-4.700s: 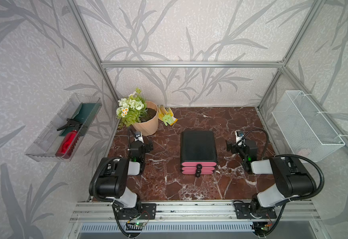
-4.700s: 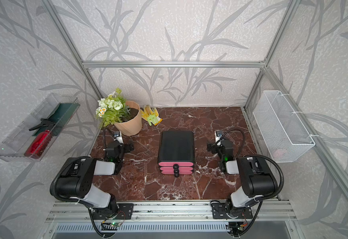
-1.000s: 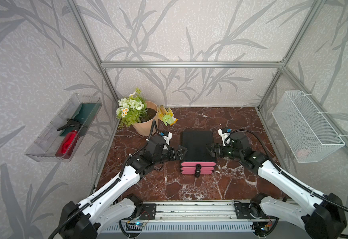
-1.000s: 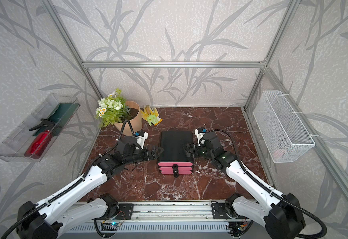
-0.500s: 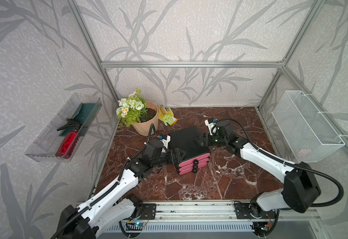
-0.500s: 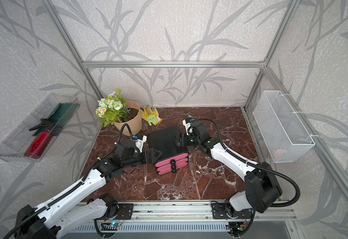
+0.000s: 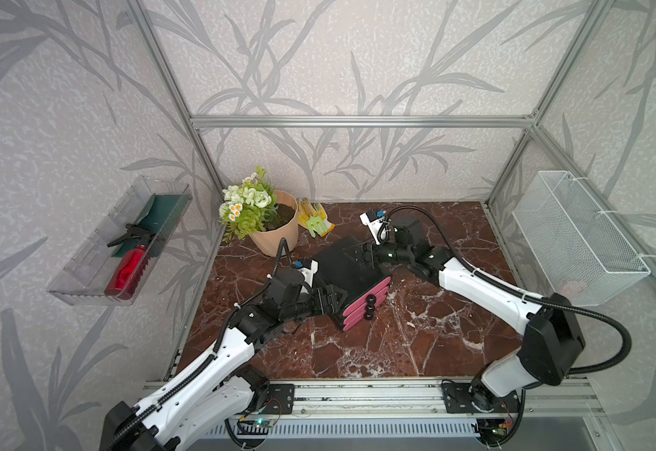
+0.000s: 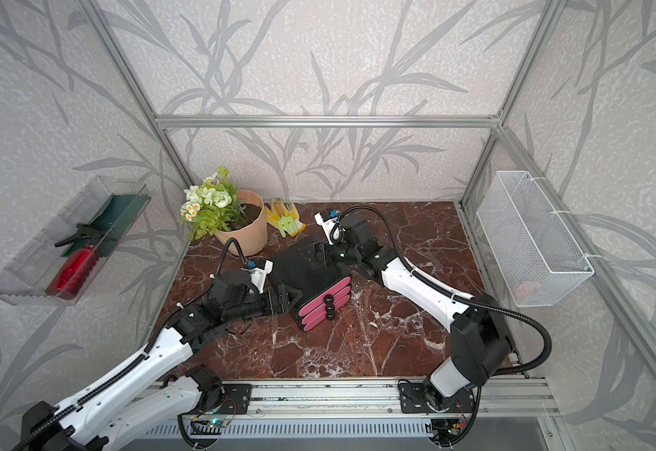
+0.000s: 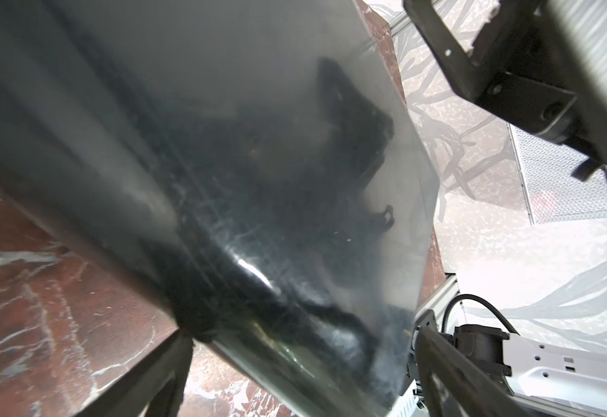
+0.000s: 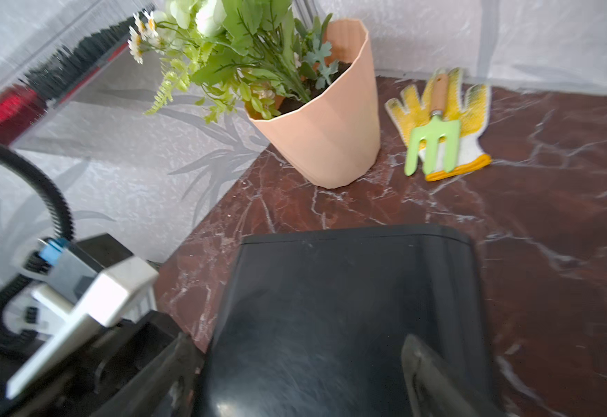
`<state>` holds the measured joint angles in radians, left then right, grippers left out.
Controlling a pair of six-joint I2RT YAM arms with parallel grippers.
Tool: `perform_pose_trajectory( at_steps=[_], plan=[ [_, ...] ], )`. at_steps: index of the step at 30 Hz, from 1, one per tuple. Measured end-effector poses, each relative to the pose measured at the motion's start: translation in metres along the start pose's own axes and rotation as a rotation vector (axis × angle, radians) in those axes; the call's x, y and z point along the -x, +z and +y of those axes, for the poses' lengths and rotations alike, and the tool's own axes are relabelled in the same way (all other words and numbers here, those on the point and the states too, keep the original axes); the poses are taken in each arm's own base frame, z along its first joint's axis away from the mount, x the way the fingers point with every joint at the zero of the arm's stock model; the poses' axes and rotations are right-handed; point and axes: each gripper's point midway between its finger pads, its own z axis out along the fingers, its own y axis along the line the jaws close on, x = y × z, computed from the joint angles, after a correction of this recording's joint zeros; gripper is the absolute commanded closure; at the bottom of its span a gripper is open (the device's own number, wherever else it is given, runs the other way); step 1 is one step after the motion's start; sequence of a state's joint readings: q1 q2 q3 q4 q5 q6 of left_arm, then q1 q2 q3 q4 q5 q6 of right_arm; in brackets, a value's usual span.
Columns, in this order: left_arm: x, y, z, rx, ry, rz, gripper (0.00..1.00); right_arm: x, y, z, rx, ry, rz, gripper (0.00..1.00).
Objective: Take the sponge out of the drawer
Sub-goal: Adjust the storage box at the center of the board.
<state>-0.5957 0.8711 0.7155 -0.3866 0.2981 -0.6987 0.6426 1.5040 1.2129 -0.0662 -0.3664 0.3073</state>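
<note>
Black drawer unit point(image 7: 348, 265), pink fronts point(image 7: 352, 314), on a red-brown marble table point(image 7: 416, 351) veined white; ten o'clock, peach pot point(image 10: 331, 119); eleven o'clock, yellow glove point(image 10: 473, 108), lime-green rake point(image 10: 434, 139)

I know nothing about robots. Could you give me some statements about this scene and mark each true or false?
1. All three pink drawers are shut. True.
2. A sponge lies out on the table. False: no sponge is in view.
3. The green fork lies on the yellow glove. True.
4. The flower pot lies on its side. False: it stands upright.
5. The red bottle sits in the wire basket. False: it lies in the clear wall tray.
</note>
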Motion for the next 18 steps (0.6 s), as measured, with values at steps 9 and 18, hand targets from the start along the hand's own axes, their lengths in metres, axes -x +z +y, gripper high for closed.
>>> perform_pose_trajectory(
  at_steps=[9,18],
  plan=[
    [0.071,-0.053,-0.014,0.212,0.25,-0.173,0.01,0.034,-0.116,-0.023,-0.282,-0.051,-0.209,0.05],
    [0.105,-0.023,0.033,0.37,0.266,-0.14,0.01,-0.07,-0.145,-0.056,-0.426,0.099,-0.037,0.04]
  ],
)
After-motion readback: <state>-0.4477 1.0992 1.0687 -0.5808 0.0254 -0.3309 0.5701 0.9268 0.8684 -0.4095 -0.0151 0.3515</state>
